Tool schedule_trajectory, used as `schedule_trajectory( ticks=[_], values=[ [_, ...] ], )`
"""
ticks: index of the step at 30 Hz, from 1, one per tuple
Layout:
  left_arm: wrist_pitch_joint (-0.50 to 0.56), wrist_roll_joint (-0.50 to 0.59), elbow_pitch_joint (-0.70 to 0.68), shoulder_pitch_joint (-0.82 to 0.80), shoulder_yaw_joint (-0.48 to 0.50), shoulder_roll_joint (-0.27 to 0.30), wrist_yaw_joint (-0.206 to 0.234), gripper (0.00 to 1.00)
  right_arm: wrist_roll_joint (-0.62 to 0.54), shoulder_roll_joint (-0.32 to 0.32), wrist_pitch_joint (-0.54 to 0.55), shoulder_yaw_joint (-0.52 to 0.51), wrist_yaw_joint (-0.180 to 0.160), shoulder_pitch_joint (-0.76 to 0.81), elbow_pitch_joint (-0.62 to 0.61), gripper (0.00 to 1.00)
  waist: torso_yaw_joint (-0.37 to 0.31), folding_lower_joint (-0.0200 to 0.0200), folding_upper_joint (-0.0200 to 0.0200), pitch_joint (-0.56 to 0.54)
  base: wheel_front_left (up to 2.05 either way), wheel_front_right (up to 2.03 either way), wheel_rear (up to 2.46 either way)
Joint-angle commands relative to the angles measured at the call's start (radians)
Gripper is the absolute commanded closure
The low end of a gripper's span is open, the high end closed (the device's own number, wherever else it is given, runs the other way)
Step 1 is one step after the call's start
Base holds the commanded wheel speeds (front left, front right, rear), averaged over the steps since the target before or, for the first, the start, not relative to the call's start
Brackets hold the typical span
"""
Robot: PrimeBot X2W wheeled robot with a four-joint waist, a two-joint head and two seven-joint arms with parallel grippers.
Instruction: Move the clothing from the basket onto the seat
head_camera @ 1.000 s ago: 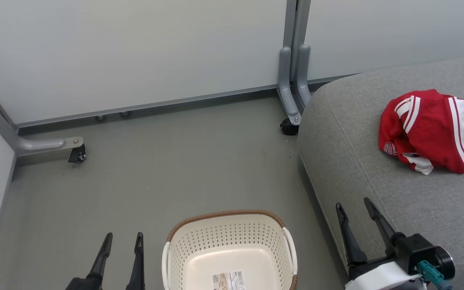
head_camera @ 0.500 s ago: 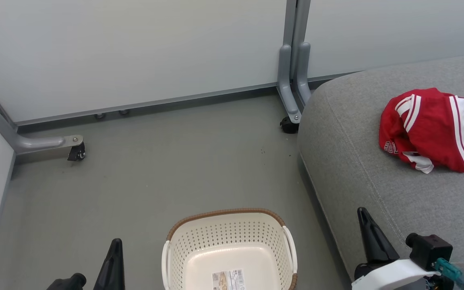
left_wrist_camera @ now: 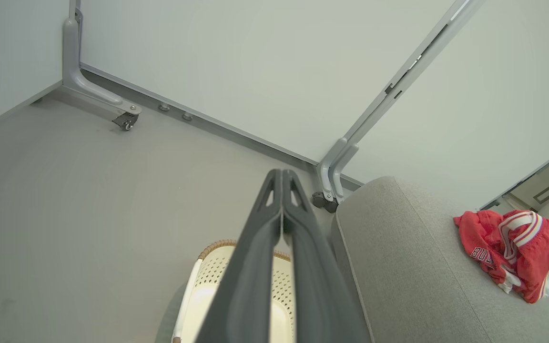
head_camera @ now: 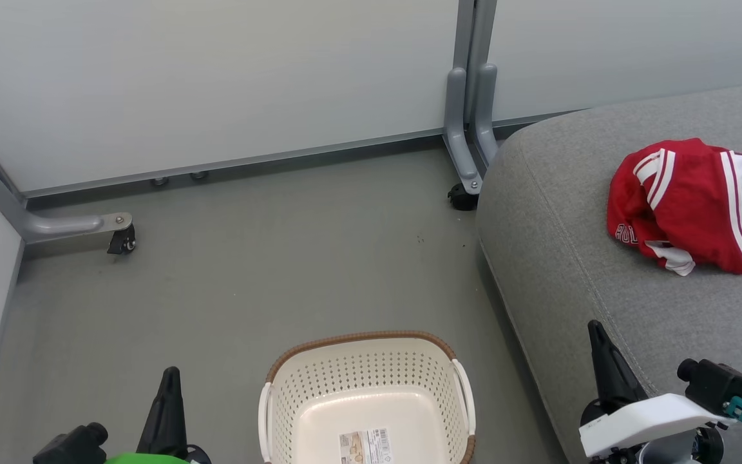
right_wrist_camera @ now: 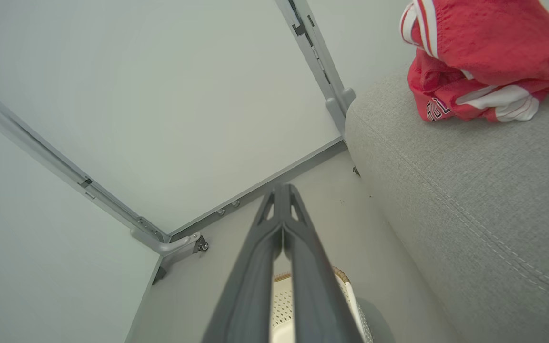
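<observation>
Logged the left gripper (head_camera: 169, 379) at the lower left, above the grey floor (head_camera: 248, 270). Found its fingers pressed together tip to tip in the left wrist view, gripping nothing. Located the basket (head_camera: 358, 372) just right of that gripper, upright on the floor at bottom centre, with a label sticker (head_camera: 364, 447) on its bottom. Located the seat (head_camera: 564, 258) to the right of the basket, near it but not touching. Logged the right gripper (head_camera: 596, 330) at the lower right, over the seat's front edge, fingers likewise closed on nothing. Found the clothing (head_camera: 686, 206) lying on the seat at far right: a crumpled red heap with white stripes and lettering, well apart from both grippers and the basket.
</observation>
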Motion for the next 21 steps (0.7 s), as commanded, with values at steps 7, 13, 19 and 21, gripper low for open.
schedule_trajectory(
  ticks=[7,13,19,21],
  values=[
    [0.026,-0.129,-0.002,-0.054,0.016,0.014,-0.006,1.00,0.135,-0.009,0.026,-0.016,0.000,-0.045,-0.001,1.00,0.001,0.0000,-0.0001,0.004,0.00,0.00,0.00],
    [0.046,-0.214,0.004,-0.071,0.026,0.015,-0.009,1.00,0.223,-0.012,0.046,-0.026,0.000,-0.057,0.006,1.00,0.001,0.0000,-0.0001,0.007,0.00,0.00,0.00],
    [0.065,-0.292,0.009,-0.087,0.034,0.016,-0.010,1.00,0.305,-0.014,0.064,-0.036,0.000,-0.069,0.012,1.00,0.002,0.0000,-0.0001,0.010,0.00,0.00,0.00],
    [0.071,-0.315,0.011,-0.092,0.037,0.017,-0.010,1.00,0.331,-0.014,0.070,-0.039,-0.001,-0.072,0.015,1.00,0.002,0.0000,-0.0001,0.011,0.00,0.00,0.00]
  ],
)
